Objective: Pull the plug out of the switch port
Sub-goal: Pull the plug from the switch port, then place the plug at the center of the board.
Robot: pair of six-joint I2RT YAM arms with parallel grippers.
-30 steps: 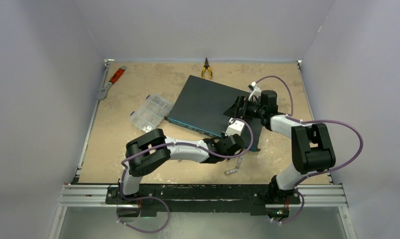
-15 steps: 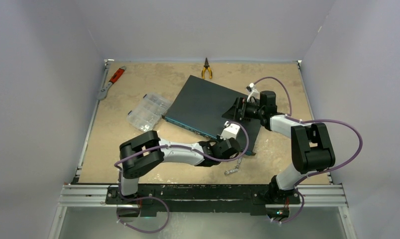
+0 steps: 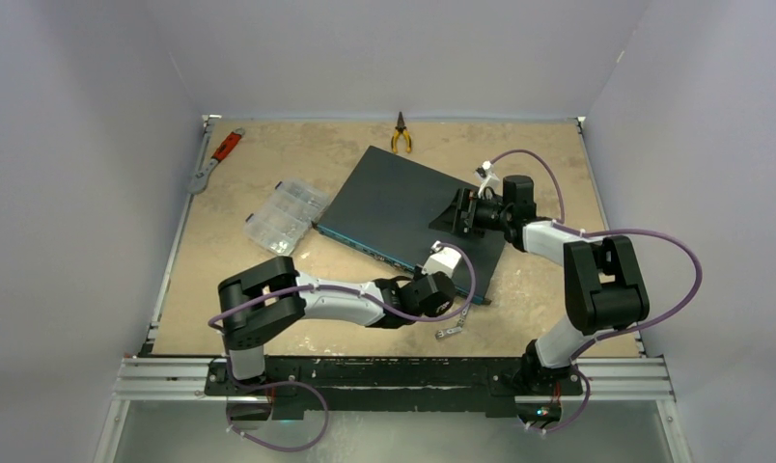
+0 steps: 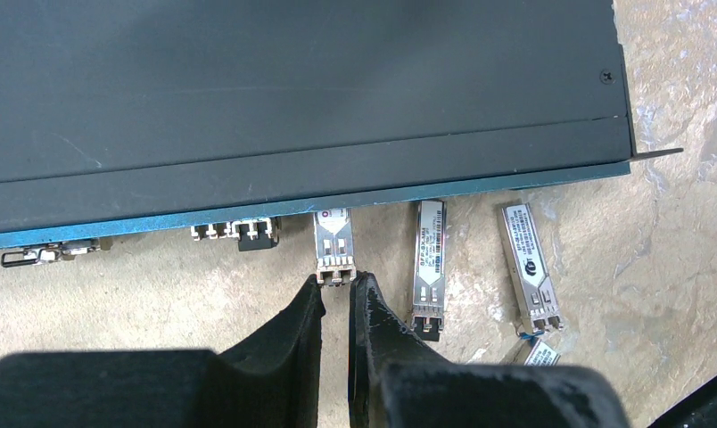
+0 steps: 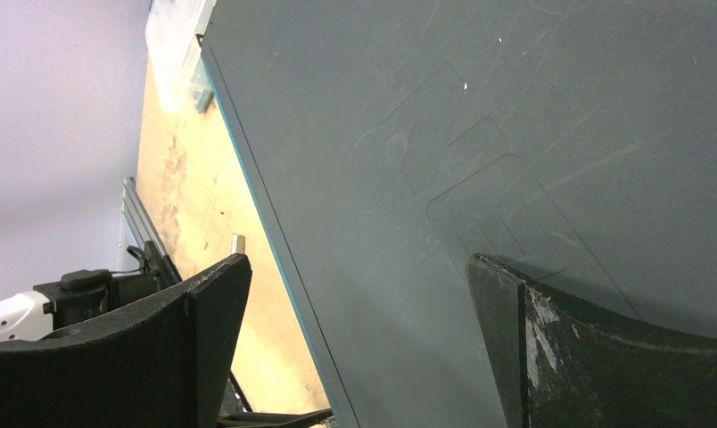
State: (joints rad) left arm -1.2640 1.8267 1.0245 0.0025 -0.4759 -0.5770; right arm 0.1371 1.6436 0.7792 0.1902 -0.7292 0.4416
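Protruding plug: a small silver plug [image 4: 334, 245] sticks out of a port in the thin blue-edged front of the switch [image 4: 292, 89], on the right-hand part of that face, its outer end pointing away from the box.
Left hand: the left hand [image 4: 337, 283] has its two dark fingers drawn nearly together, their tips pinching the plug's outer end; the arm lies low across the near part of the surface [image 3: 288, 154].
Switch: a flat dark-teal box lying in the middle of the surface, turned askew so the port face looks toward the near left.
Other ports: just left of the plug a pale connector with a black part sits in the same face; farther left, something metal I cannot make out.
Right hand: the right hand [image 5: 359, 263] is spread wide over the switch's top, toward its right end; whether the fingers touch the lid I cannot tell.
Loose modules: two silver loose modules [image 4: 429, 263] lie on the surface just right of the plug, near the face; the corner of a third shows nearer the hand.
Seen from above: the loose modules lie beside the left wrist.
Compartment box: a clear compartment box [image 3: 286, 217] sits just off the switch's left corner.
Far edge: yellow-handled pliers [image 3: 401, 135] at the back, a red-handled wrench [image 3: 215, 159] in the far left corner.
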